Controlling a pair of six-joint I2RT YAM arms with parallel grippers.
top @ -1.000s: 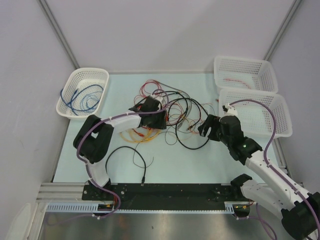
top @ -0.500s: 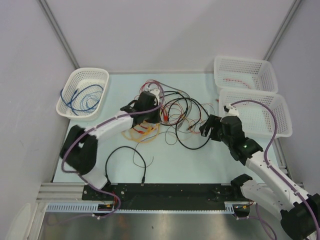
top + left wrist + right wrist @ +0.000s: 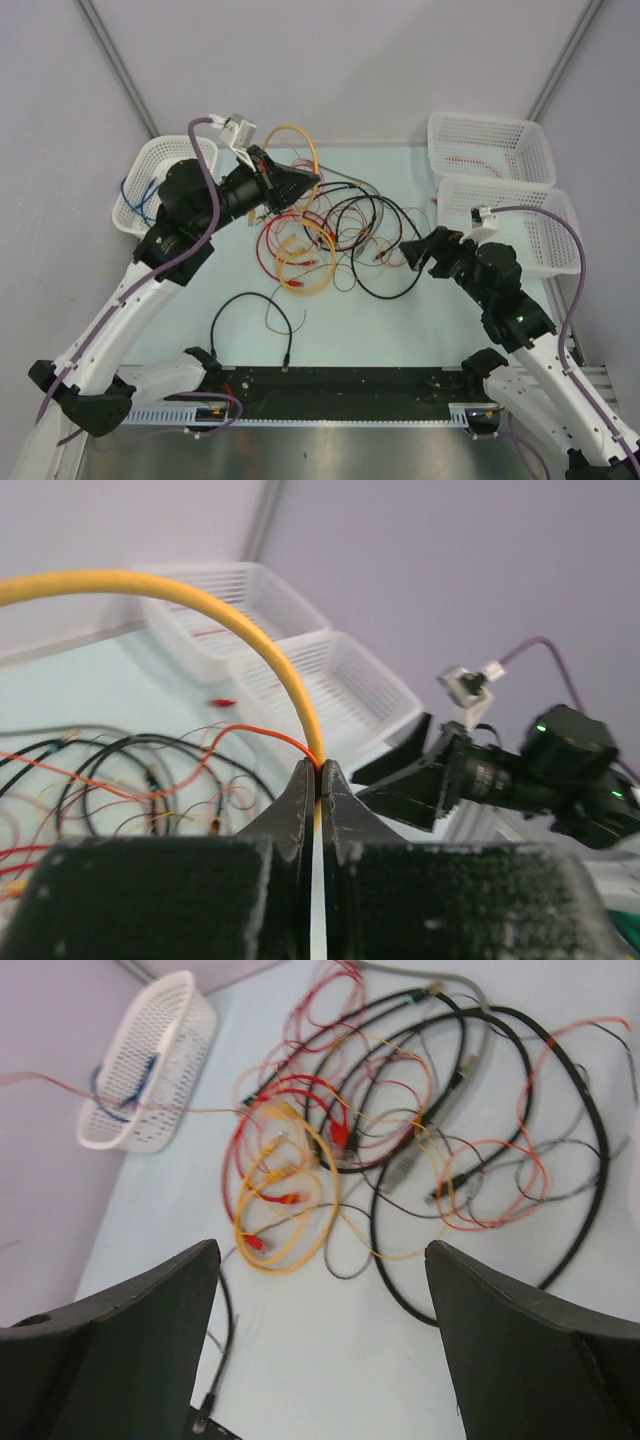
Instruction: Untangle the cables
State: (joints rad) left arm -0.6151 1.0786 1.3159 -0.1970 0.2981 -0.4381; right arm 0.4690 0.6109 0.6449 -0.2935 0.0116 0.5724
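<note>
Spreading across the middle of the pale table (image 3: 400, 320), the cables (image 3: 345, 230) lay in one tangle of black, red and orange-yellow loops between your two arms. White baskets stood along the sides: the left basket (image 3: 150, 165) held a blue wire (image 3: 160, 195), while the far right basket (image 3: 495, 125) and the near right basket (image 3: 560, 235) sat just beside each other. Your left gripper (image 3: 316, 770) had its fingers clamped together on the yellow cable (image 3: 215, 610), which arched up and away from the tips above the tangle. Your right gripper (image 3: 320, 1260) hovered just beside the tangle's right edge, fingers wide apart. A lone black cable (image 3: 250, 310) lay nearer your bases, apart from the tangle.
</note>
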